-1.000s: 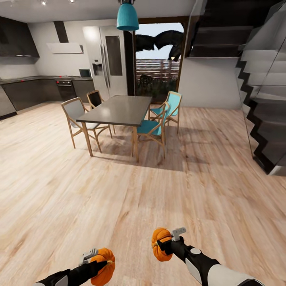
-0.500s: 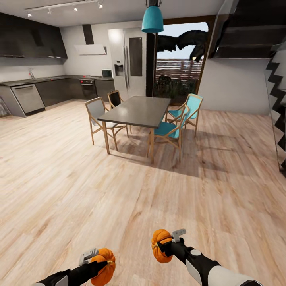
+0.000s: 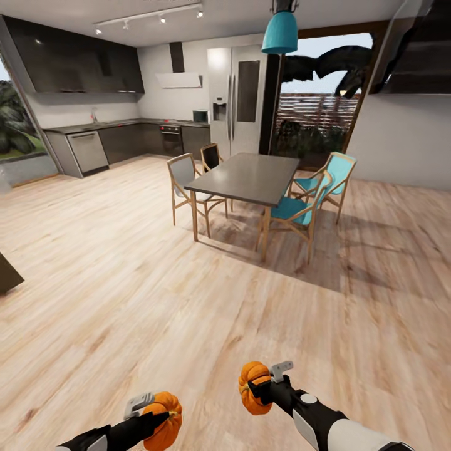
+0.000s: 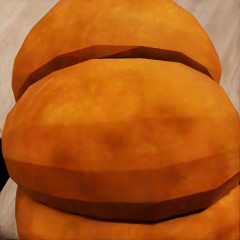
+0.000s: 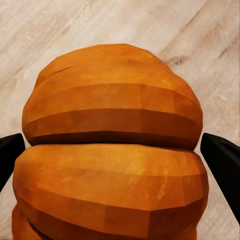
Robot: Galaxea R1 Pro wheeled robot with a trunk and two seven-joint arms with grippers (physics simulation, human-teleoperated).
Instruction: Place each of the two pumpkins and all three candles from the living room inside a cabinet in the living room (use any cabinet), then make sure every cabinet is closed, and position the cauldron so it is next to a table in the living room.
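Each arm carries an orange ribbed pumpkin low in the head view, above the wood floor. My left gripper (image 3: pixel 158 418) is shut on one pumpkin (image 3: pixel 164 421), whose orange ribs (image 4: pixel 120 130) press close against the left wrist camera. My right gripper (image 3: pixel 258 387) is shut on the other pumpkin (image 3: pixel 252 387); in the right wrist view that pumpkin (image 5: pixel 112 150) sits between the two black fingertips (image 5: pixel 222 160). Candles and cauldron are out of view.
A grey dining table (image 3: pixel 247 178) with several chairs, two of them teal (image 3: pixel 299 210), stands ahead to the right. A dark kitchen counter (image 3: pixel 125 134) and a fridge (image 3: pixel 241 103) line the back wall. A dark object's corner (image 3: pixel 6 275) juts in at the left edge.
The whole head view has swung to the left: table and kitchen slid right, the staircase left the picture. Both arms and their pumpkins hold the same pose.
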